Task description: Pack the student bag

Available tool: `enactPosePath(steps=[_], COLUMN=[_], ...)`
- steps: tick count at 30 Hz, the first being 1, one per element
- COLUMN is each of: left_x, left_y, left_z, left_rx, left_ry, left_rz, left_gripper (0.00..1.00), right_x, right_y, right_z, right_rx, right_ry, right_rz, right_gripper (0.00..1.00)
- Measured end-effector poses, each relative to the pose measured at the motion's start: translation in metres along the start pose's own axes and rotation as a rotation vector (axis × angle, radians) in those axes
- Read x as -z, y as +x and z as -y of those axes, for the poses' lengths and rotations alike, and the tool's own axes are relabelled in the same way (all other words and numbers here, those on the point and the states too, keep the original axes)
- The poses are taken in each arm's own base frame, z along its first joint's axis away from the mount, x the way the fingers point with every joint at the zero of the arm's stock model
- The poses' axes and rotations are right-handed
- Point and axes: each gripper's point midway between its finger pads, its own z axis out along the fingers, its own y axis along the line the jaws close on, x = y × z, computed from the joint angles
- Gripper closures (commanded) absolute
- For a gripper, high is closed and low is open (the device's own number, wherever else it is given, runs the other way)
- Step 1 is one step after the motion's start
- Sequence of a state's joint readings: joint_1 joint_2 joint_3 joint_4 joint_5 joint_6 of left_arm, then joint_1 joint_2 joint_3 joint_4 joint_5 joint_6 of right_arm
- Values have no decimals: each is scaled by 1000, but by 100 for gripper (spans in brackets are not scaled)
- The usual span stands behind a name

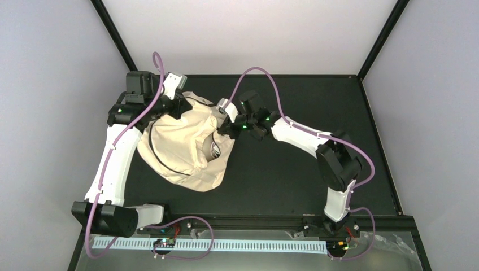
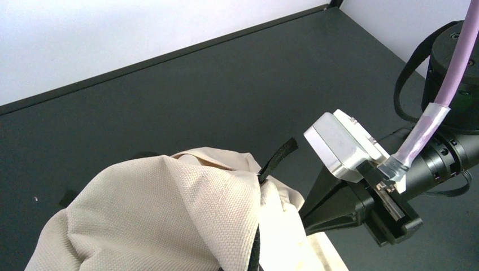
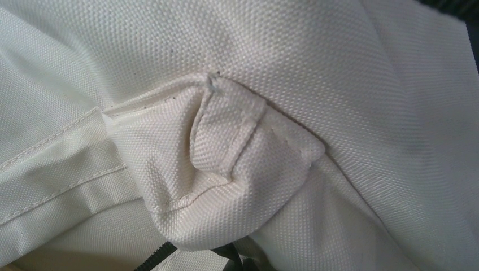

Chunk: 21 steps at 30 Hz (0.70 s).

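The student bag (image 1: 181, 149) is a cream fabric backpack lying crumpled on the left half of the table, with a dark opening (image 1: 214, 148) on its right side. My left gripper (image 1: 179, 107) is at the bag's far left corner; in the left wrist view the raised fabric (image 2: 158, 214) hides its fingers, and a black strap (image 2: 279, 155) sticks up. My right gripper (image 1: 221, 131) is at the bag's right edge, by the opening. Its black fingers (image 2: 333, 206) taper into a fold of cloth. Cream fabric (image 3: 282, 84) fills the right wrist view, with a dark zipper (image 3: 149, 261) along the bottom.
The bag lies on a black table mat (image 1: 294, 175) bounded by white walls and black corner posts (image 1: 116, 36). The right arm's elbow (image 1: 339, 164) stands over the right half of the mat. Purple cables (image 1: 265, 73) loop above both arms.
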<state>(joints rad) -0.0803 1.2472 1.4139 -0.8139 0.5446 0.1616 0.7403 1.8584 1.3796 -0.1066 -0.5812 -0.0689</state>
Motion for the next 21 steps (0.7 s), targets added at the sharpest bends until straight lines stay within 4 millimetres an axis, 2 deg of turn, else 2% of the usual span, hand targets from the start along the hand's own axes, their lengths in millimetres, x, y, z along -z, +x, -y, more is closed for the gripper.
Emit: enactPosePath(steps=[2,3,4,5,8,12,13,14,21], left_x=[0,0,0,-1,-6,-33,-52,-55,-123], left_y=[0,0,0,0,0,-3,-4,-4,11], left_z=[0,0,0,0,5,-2,-13,-14,-50], left_rx=[0,-1,-4,-18,-72,-157,-190,-193,-314], left_ry=[0,0,0,1,49,124,143,145,259], left_rz=[0,0,0,-1,-26,-99,-134,-137,-294], left_gripper=[96,79,54,36,4,1,1,1,1], right_x=[0,0,0,0,0,0,0,0,0], right_y=[-1,-1,-1,-2,-1,1,1,1,-1], right_z=[0,0,0,0,1,3,4,4,6], right_rx=[-2,-3,-3,-5,-7,-1,3,6,18], right_ry=[0,0,1,2,7,18,20,22,31], right_rz=[3,5,7,9,7,3,3,4,7], right_gripper=[99,99,99,99,99,99,99,99,99])
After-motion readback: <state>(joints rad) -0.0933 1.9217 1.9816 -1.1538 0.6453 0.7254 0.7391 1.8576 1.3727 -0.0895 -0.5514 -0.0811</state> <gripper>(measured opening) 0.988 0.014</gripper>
